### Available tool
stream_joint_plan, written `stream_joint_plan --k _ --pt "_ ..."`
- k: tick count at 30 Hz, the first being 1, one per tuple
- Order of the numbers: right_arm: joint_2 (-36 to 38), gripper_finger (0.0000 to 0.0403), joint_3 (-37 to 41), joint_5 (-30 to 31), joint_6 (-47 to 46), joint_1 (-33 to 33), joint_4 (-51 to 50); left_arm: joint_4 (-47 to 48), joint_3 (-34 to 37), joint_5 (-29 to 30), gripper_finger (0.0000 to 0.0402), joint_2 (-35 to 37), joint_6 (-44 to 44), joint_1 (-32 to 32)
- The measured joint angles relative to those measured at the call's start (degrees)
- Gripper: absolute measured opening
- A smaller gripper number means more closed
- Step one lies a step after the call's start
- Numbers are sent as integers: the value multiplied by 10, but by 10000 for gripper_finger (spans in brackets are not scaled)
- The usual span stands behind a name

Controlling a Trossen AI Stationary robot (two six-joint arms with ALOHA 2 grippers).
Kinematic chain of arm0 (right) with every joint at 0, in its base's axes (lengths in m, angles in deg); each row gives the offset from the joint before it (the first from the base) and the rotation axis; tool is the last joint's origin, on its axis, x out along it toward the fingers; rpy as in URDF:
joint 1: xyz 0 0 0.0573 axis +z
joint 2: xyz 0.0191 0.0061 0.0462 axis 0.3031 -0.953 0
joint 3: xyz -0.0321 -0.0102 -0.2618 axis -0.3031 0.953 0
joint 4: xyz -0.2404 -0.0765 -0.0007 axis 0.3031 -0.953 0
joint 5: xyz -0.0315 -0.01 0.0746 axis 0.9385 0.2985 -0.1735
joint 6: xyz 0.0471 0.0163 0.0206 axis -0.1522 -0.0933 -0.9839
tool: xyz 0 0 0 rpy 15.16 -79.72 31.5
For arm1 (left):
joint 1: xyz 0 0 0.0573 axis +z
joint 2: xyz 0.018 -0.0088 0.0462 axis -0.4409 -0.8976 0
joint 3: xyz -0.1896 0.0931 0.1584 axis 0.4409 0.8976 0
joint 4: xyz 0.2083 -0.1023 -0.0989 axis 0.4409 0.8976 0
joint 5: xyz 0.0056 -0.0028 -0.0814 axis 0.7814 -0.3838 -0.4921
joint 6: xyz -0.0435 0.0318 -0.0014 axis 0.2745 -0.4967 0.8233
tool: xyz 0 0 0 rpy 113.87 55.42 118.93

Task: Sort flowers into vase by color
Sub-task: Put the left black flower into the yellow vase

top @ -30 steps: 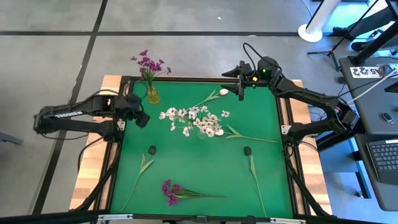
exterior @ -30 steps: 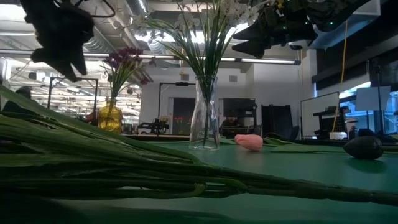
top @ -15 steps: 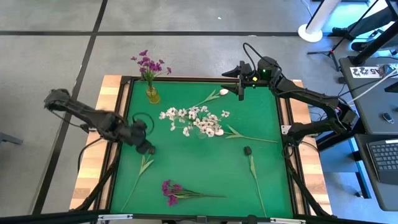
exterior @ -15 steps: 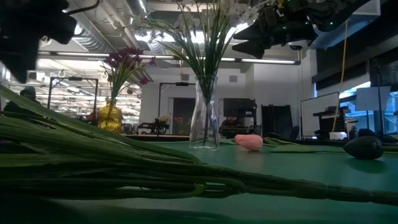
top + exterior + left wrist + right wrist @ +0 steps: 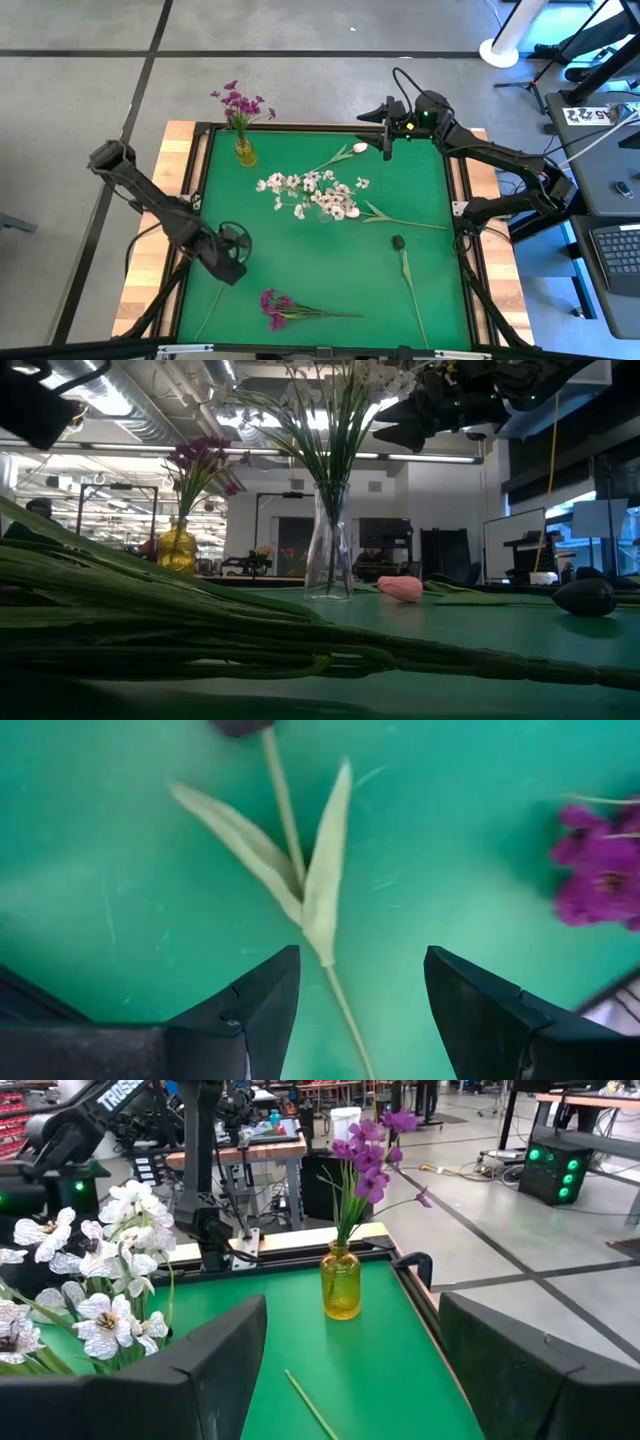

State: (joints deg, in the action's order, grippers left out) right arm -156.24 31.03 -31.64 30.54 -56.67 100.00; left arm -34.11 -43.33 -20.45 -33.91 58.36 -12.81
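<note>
While left gripper (image 5: 360,1010) jaws gape, leafy stem (image 5: 312,890) between them, right gripper (image 5: 350,1370) apart.

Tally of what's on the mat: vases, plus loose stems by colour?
Vases: 2 - yellow vase, clear vase
Loose purple bunch: 1
Loose pink bud stems: 2
Loose black bud stems: 2 - left bud stem, right bud stem
Total: 7

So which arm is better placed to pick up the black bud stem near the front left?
The left. Its hand hangs open directly over the leafy stem, fingers on either side of it. The right hand waits at the table's far edge, beside a pink bud.
</note>
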Motion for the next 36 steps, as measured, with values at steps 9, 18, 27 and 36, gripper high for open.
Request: stream_joint_plan --k 9,18,27,36 --pt "0 293 0 0 -15 0 -5 -6 0 -12 208 -62 37 -17" --pt "0 293 0 0 -15 0 -18 -21 0 -26 208 -108 44 -17" --pt "0 293 0 0 -15 0 -17 -37 0 -62 208 -166 49 -17" --pt "0 293 0 0 -15 0 -15 -77 0 -70 148 -178 69 -11"
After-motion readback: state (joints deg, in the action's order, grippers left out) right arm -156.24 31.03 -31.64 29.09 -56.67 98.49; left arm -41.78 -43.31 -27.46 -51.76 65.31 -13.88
